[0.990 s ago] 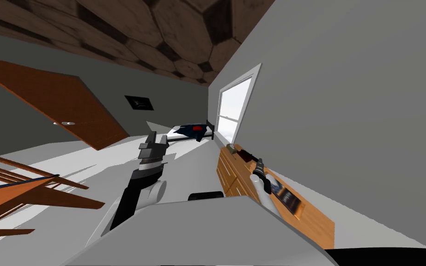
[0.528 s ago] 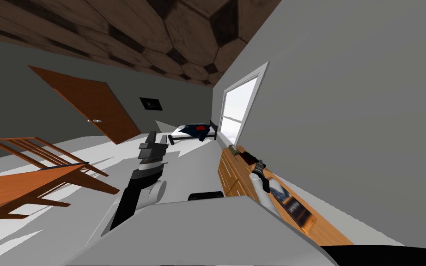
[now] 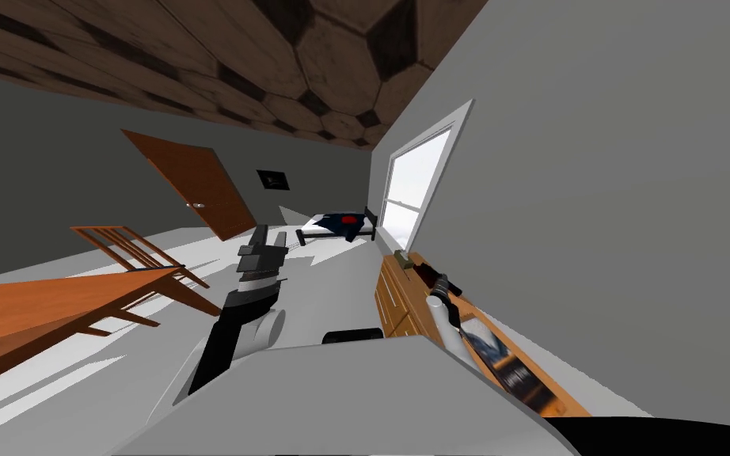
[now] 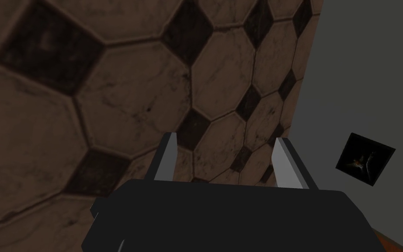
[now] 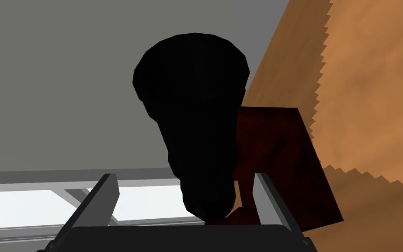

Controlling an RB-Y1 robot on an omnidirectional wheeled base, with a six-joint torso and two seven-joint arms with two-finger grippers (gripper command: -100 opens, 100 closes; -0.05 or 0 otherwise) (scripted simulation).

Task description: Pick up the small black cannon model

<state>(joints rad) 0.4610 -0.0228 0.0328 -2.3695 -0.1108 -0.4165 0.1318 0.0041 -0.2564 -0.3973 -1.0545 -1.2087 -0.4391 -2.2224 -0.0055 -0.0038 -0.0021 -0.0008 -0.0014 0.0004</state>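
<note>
Two arms noted. Left end effector (image 4: 225, 139) is held mid-room with fingers spread, holding nothing. Right end effector (image 5: 185, 176) is over the wooden dresser (image 3: 391, 301) by the wall, fingers spread astride the black cannon (image 5: 192, 109), neither blade touching it (as far as I can tell). Barrel's long axis runs away from the palm, narrow end nearest. Closing looks next.

The black cannon (image 5: 192, 109) sits between the right pincer's (image 5: 184, 176) spread fingers, a dark red block (image 5: 283, 166) beside one.
</note>
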